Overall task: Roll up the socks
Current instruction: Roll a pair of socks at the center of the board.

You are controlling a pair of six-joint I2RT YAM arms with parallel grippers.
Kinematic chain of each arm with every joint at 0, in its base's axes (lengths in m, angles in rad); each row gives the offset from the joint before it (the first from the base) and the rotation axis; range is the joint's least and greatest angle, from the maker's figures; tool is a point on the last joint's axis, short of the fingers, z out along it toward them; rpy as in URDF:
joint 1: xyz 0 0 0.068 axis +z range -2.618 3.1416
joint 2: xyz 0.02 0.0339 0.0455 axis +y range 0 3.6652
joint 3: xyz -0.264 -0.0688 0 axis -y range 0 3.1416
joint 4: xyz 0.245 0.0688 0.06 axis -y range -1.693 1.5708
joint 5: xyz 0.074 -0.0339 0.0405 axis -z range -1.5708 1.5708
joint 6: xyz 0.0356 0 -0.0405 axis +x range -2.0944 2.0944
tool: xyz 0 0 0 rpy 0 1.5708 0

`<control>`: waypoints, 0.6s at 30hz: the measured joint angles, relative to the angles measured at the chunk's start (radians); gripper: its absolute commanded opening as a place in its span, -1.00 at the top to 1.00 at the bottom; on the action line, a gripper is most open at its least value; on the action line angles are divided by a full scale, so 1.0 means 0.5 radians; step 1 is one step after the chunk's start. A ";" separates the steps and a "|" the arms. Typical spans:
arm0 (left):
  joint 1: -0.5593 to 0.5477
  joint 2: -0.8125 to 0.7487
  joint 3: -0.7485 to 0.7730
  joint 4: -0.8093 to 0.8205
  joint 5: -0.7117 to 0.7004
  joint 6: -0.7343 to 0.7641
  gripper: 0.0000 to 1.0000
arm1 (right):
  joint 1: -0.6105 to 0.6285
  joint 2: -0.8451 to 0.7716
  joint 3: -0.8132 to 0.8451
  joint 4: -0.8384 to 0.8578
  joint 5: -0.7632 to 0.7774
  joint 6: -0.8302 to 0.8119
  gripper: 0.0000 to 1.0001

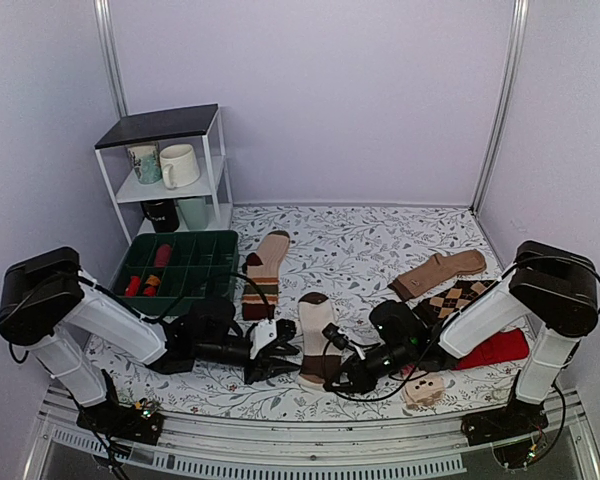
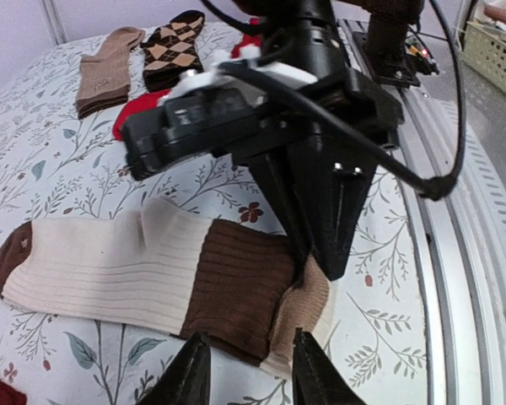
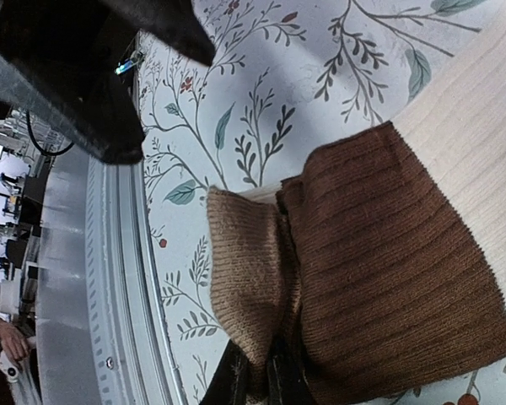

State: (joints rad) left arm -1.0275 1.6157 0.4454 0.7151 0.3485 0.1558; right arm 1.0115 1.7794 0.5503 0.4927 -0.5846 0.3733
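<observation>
One sock (image 2: 110,270) is pinched at its cuff by the closed right gripper (image 3: 260,380); the left gripper (image 2: 249,371) is parted slightly.

Left fingers (image 2: 190,378) apart, right fingers (image 3: 234,385) together.

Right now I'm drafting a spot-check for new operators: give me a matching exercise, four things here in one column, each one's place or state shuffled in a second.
Things
1. cream-white ribbed sock with a wide brown band
2. white ceramic mug
3. brown-and-tan argyle sock
4. green plastic compartment tray

Places or states
A. on the white shelf rack, under its black top
B. left side of the table, by the rack
C. tan end pinched by the right gripper, jaws shut
D. right side, beside a plain brown sock

Pairs: 1-C, 2-A, 3-D, 4-B
</observation>
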 measured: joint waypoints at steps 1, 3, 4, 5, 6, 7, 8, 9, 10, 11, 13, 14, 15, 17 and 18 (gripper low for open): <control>-0.003 0.010 0.001 0.003 0.021 0.014 0.23 | -0.018 0.011 0.014 -0.021 -0.037 0.021 0.92; -0.015 0.033 0.002 0.002 0.074 0.044 0.20 | -0.045 0.031 0.043 -0.060 -0.101 0.050 0.92; -0.021 0.042 0.003 0.000 0.096 0.057 0.20 | -0.055 0.038 0.053 -0.073 -0.124 0.063 0.92; -0.029 0.054 0.009 -0.008 0.118 0.072 0.20 | -0.065 0.048 0.066 -0.092 -0.156 0.072 0.92; -0.037 0.067 0.018 -0.014 0.135 0.082 0.20 | -0.070 0.054 0.073 -0.100 -0.172 0.078 0.92; -0.044 0.083 0.030 -0.028 0.150 0.099 0.20 | -0.076 0.059 0.081 -0.112 -0.186 0.080 0.92; -0.050 0.098 0.042 -0.043 0.164 0.112 0.20 | -0.079 0.063 0.087 -0.121 -0.198 0.085 0.92; -0.054 0.114 0.054 -0.053 0.175 0.124 0.20 | -0.085 0.069 0.095 -0.130 -0.212 0.087 0.92; -0.057 0.127 0.064 -0.061 0.181 0.131 0.20 | -0.088 0.072 0.097 -0.135 -0.220 0.092 0.92; -0.059 0.141 0.076 -0.072 0.189 0.139 0.20 | -0.089 0.073 0.101 -0.140 -0.224 0.095 0.92; -0.063 0.172 0.106 -0.097 0.208 0.154 0.20 | -0.092 0.078 0.108 -0.153 -0.235 0.101 0.92; -0.064 0.185 0.119 -0.105 0.215 0.159 0.20 | -0.095 0.079 0.111 -0.158 -0.242 0.102 0.92; -0.066 0.204 0.139 -0.118 0.223 0.163 0.21 | -0.098 0.082 0.117 -0.167 -0.249 0.105 0.92; -0.073 0.251 0.184 -0.150 0.230 0.169 0.21 | -0.100 0.083 0.119 -0.175 -0.255 0.107 0.92; -0.076 0.274 0.204 -0.166 0.230 0.172 0.21 | -0.100 0.083 0.120 -0.177 -0.255 0.107 0.92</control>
State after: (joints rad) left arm -1.0653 1.7527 0.5472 0.6323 0.4637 0.2420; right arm 0.9615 1.8210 0.6102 0.4042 -0.7120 0.4267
